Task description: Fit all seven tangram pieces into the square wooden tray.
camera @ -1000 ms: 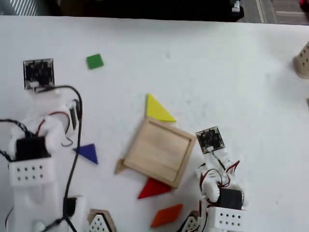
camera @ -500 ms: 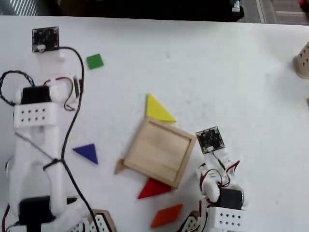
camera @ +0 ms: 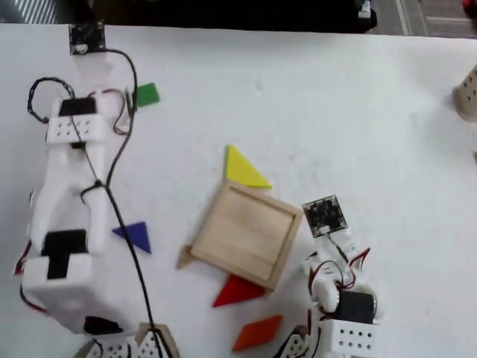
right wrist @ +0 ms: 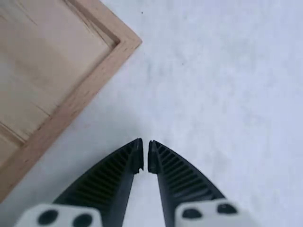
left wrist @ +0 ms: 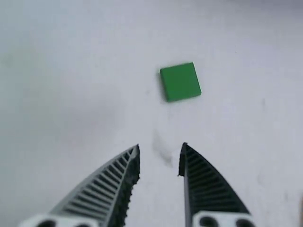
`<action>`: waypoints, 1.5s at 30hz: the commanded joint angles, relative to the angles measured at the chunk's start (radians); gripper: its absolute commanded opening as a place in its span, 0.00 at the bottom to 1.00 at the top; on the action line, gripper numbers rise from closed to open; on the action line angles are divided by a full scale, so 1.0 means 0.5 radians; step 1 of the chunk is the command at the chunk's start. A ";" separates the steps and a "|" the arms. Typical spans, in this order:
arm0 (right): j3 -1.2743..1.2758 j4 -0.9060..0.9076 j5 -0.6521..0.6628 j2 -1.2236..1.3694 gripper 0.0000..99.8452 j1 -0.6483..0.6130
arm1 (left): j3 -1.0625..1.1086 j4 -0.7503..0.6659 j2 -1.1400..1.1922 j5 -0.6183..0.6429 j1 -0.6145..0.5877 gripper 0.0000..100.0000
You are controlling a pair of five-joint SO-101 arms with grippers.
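Observation:
The square wooden tray (camera: 246, 233) lies empty and turned at an angle mid-table; its corner rim (right wrist: 94, 78) shows in the right wrist view. Around it lie a yellow triangle (camera: 242, 170), a red triangle (camera: 237, 291), an orange parallelogram (camera: 257, 332), a blue triangle (camera: 136, 236) and a tan piece (camera: 183, 257) peeking out at the tray's corner. A green square (camera: 147, 94) sits far back left. My left gripper (left wrist: 160, 153) is open, a short way from the green square (left wrist: 180, 81). My right gripper (right wrist: 144, 156) is shut and holds nothing, just off the tray's corner.
The left arm (camera: 71, 134) stretches along the table's left side with a black cable looping over it. The right arm (camera: 339, 298) sits folded near the front edge. A beige perforated object (camera: 466, 93) stands at the right edge.
The left arm has stretched toward the far side of the table, bringing its wrist up beside the green square. The right arm and all pieces have stayed still.

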 commanded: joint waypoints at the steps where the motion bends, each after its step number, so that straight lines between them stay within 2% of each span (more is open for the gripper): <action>1: 0.018 0.005 -0.021 -0.023 0.03 0.008 | -0.362 -0.181 0.253 0.025 0.038 0.16; 6: 0.018 0.005 -0.021 -0.023 0.03 0.008 | -0.893 -0.178 0.723 0.015 0.038 0.16; 13: 0.018 0.005 -0.021 -0.023 0.03 0.008 | -1.878 -0.166 1.554 0.015 0.038 0.16; 18: 0.018 0.005 -0.021 -0.023 0.03 0.008 | -2.651 -0.009 2.091 -0.012 0.063 0.16; 22: 0.018 0.005 -0.021 -0.023 0.03 0.008 | -3.072 0.068 2.417 -0.126 0.137 0.16; 25: 0.018 0.005 -0.021 -0.023 0.03 0.008 | -3.176 0.049 2.552 -0.120 0.152 0.16; 32: 0.018 0.005 -0.021 -0.023 0.03 0.008 | -3.047 0.012 2.567 -0.114 0.124 0.15; 41: 0.018 0.005 -0.021 -0.023 0.03 0.008 | -3.066 0.479 2.539 -0.117 0.118 0.15; 45: 0.018 0.005 -0.021 -0.023 0.03 0.008 | -3.164 0.838 2.435 -0.123 0.109 0.15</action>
